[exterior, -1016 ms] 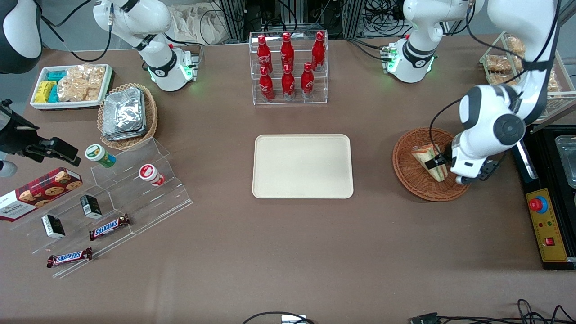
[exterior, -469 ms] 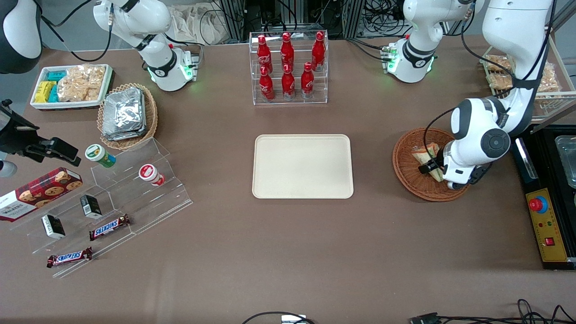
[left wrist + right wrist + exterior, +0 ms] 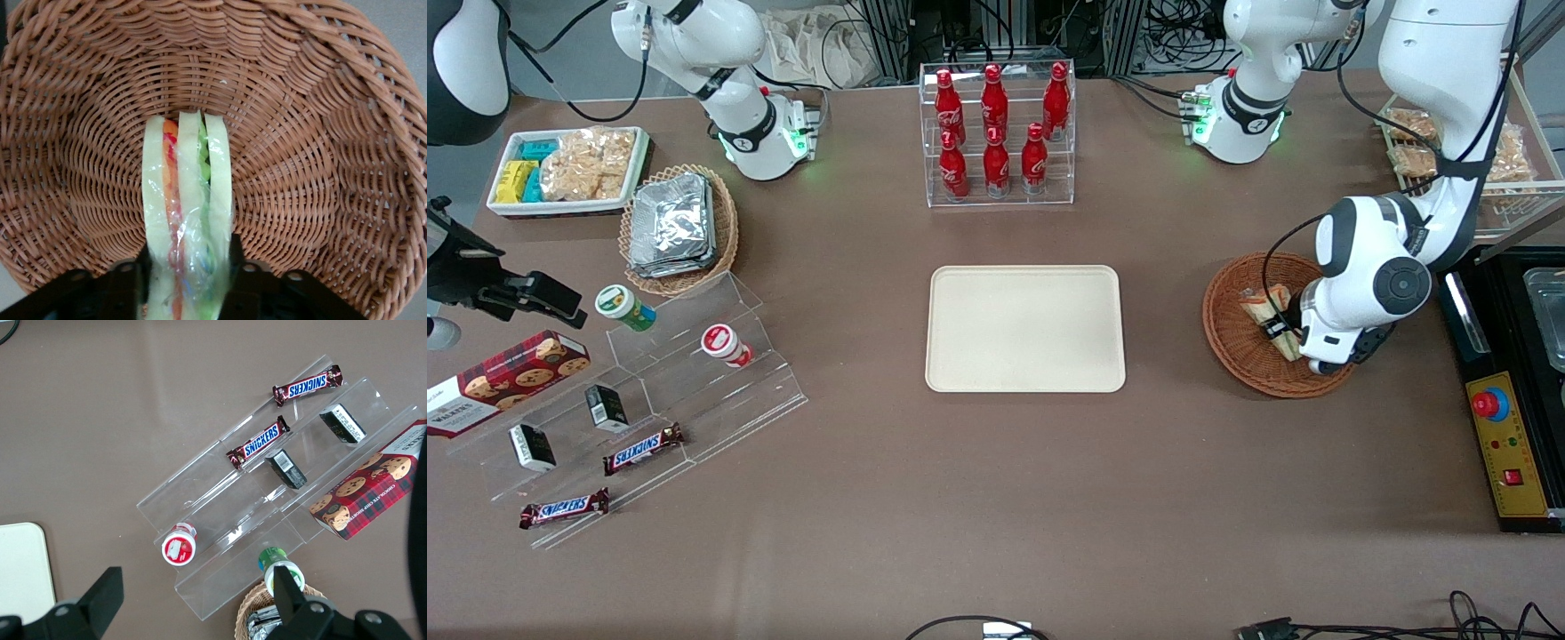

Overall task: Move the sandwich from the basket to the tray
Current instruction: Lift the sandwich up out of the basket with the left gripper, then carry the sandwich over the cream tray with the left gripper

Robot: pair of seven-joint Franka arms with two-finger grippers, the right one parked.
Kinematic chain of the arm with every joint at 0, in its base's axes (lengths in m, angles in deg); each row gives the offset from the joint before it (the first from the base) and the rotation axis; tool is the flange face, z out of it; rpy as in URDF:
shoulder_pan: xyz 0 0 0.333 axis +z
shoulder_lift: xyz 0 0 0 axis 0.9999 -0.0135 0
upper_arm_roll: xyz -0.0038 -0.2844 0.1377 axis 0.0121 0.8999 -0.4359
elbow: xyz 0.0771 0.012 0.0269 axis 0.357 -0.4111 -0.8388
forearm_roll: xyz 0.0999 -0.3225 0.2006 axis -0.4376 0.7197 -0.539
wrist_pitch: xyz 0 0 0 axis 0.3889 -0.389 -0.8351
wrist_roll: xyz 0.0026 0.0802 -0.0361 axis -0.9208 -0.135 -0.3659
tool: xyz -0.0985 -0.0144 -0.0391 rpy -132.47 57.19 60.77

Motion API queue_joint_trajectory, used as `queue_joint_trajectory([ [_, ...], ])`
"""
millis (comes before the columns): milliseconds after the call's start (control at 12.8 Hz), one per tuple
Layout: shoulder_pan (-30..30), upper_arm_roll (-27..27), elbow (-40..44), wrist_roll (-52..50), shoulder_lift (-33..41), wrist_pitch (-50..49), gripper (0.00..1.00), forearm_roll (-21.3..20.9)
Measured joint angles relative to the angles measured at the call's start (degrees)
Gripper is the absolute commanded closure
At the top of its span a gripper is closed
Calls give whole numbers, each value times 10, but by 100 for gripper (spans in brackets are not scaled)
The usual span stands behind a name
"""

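The sandwich (image 3: 1267,307) (image 3: 187,200), a wrapped wedge with orange, red and green filling, stands on edge in the round brown wicker basket (image 3: 1227,331) (image 3: 320,167) toward the working arm's end of the table. My gripper (image 3: 1282,336) (image 3: 187,280) is down inside the basket, shut on the sandwich's wide end. Its black fingers (image 3: 141,275) press against both bread faces. The cream tray (image 3: 1024,329) lies flat at mid-table, beside the basket, with nothing on it.
A clear rack of red bottles (image 3: 996,133) stands farther from the front camera than the tray. A black control box (image 3: 1507,436) and a wire rack of snacks (image 3: 1494,151) flank the basket. An oval basket of foil packets (image 3: 679,227) and acrylic shelves (image 3: 649,400) sit toward the parked arm's end.
My gripper has come down into the basket and settled round the sandwich, its fingers closing onto the bread faces. The sandwich has stayed in the basket.
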Motion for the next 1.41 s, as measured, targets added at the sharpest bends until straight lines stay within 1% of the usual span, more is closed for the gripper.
queue_joint_trajectory([
  [156,0,0,2,0,4,-9,100,-8],
  [234,0,1,5,1,12,-27,100,-25],
  [391,-2,8,19,2,51,-92,100,-59],
  [469,-3,19,30,12,81,-132,100,-65],
  [625,-10,39,68,56,143,-226,100,-63],
  [703,-14,42,98,91,167,-278,100,-53],
  [859,-16,45,177,153,189,-372,100,-30],
  [1016,-16,58,257,205,187,-432,100,-20],
  [1094,-16,73,286,218,185,-449,100,-17],
  [1250,-17,127,323,215,177,-459,100,-14],
  [1406,-19,197,366,169,149,-466,100,-13],
])
